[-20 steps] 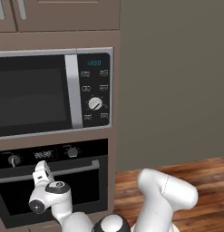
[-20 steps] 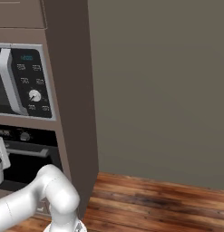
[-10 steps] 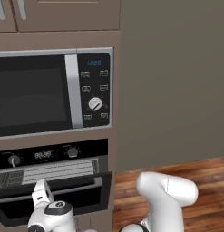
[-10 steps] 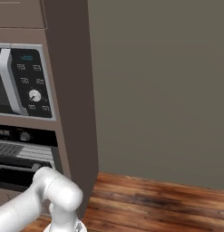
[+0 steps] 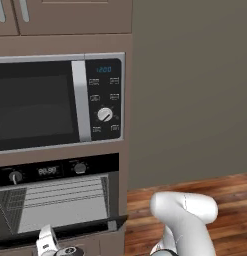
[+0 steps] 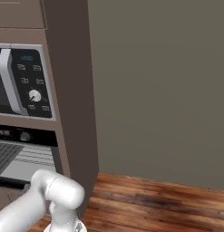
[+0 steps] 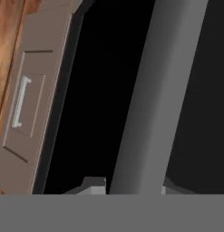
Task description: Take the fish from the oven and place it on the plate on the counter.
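Grey wire racks (image 5: 60, 192) inside the open oven (image 5: 55, 200).

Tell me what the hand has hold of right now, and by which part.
The hand straddles the oven's steel bar handle, the bar running between its fingertips on the door; whether it is clamped tight cannot be told.

The oven (image 5: 60, 200) has a black control strip over a pale grey interior with thin grey rack lines. The microwave (image 5: 55, 102) is silver and black with a blue display, set in brown cabinetry (image 6: 68, 90). The floor (image 6: 168, 204) is reddish-brown wood; the wall (image 5: 195, 90) is dull olive-grey.
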You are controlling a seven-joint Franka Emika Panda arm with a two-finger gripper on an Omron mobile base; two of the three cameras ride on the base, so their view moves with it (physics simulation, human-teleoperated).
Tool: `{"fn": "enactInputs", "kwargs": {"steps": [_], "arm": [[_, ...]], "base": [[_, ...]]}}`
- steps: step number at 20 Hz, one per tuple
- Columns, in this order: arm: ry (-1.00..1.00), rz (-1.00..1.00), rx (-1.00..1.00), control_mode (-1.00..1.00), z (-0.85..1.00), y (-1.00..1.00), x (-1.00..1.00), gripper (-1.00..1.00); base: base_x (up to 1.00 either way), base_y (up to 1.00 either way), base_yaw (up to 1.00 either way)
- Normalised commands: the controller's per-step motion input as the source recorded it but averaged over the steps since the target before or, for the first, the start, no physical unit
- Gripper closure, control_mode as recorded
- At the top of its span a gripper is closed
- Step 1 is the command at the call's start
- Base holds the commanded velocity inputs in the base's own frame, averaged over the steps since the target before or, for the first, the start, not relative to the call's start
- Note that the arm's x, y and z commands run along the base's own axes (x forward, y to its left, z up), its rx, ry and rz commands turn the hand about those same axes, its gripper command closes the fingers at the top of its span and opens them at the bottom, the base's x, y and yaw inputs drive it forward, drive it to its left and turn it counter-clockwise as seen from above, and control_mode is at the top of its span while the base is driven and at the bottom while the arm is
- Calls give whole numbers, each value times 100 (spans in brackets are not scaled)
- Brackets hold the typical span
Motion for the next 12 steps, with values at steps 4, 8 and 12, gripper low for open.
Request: {"fn": "enactInputs", "kwargs": {"steps": [4, 8, 12], "arm": [[18, 0, 0, -100, -99, 0, -52, 100], [16, 0, 0, -100, -100, 0, -40, 100], [12, 0, 0, -100, -100, 0, -32, 100]], "base": [[0, 0, 0], [0, 0, 0], [0, 0, 0]]}}
